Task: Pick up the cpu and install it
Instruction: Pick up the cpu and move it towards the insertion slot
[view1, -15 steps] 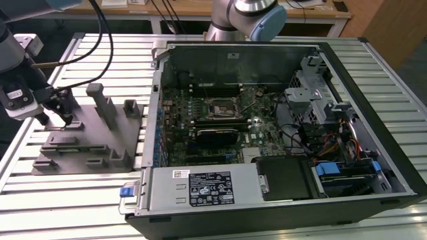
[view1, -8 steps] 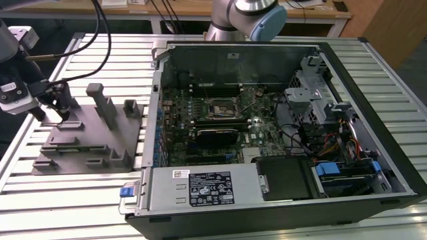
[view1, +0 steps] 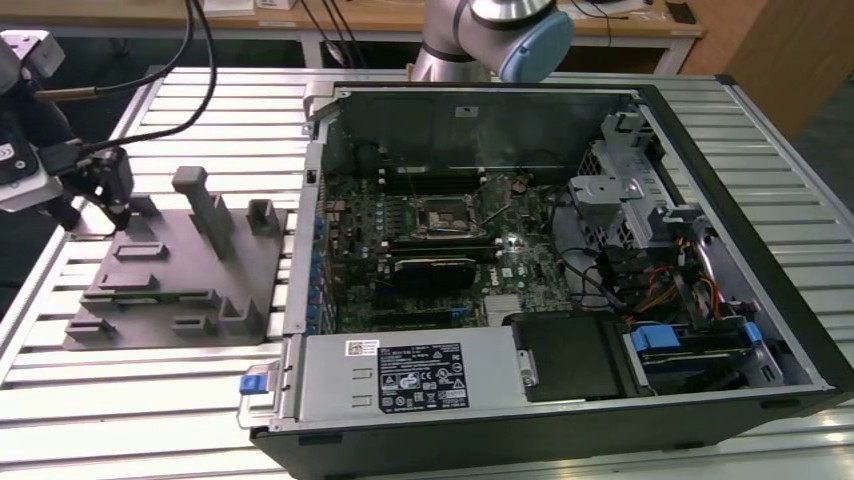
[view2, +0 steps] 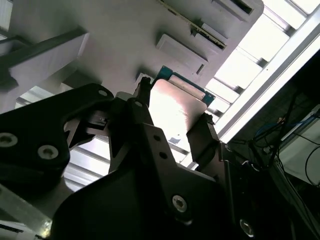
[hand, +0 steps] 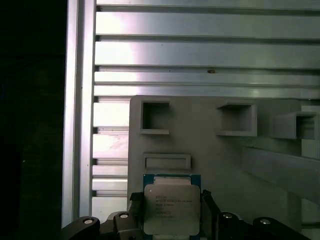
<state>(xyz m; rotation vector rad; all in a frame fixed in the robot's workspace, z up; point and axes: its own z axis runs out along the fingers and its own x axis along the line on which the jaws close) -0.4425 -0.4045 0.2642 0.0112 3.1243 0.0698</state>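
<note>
Your pincer (hand: 171, 199) has its two black fingers pressed against opposite edges of the cpu (hand: 171, 210), gripping it at one corner of the grey fixture (hand: 225, 155). In the exterior view that fixture stands on the slatted bench (view1: 227, 100), to the exterior view's left of the open computer case (view1: 481, 125).

Cpu (hand: 171, 210): pale silver top with dark print, blue-green border.
Gripper (hand: 171, 199): black.
Fixture (view1: 174, 270): plain matt grey.
Worktop (view1: 160, 400): silver, with a pattern of parallel slats.
Case (view1: 747, 200): black.
Board (view1: 514, 265): green.
Power supply (view1: 334, 385): bare silver-grey, with a black label.
Clip (view1: 254, 382): blue.
Arm cap (view1: 534, 45): light blue.
</note>
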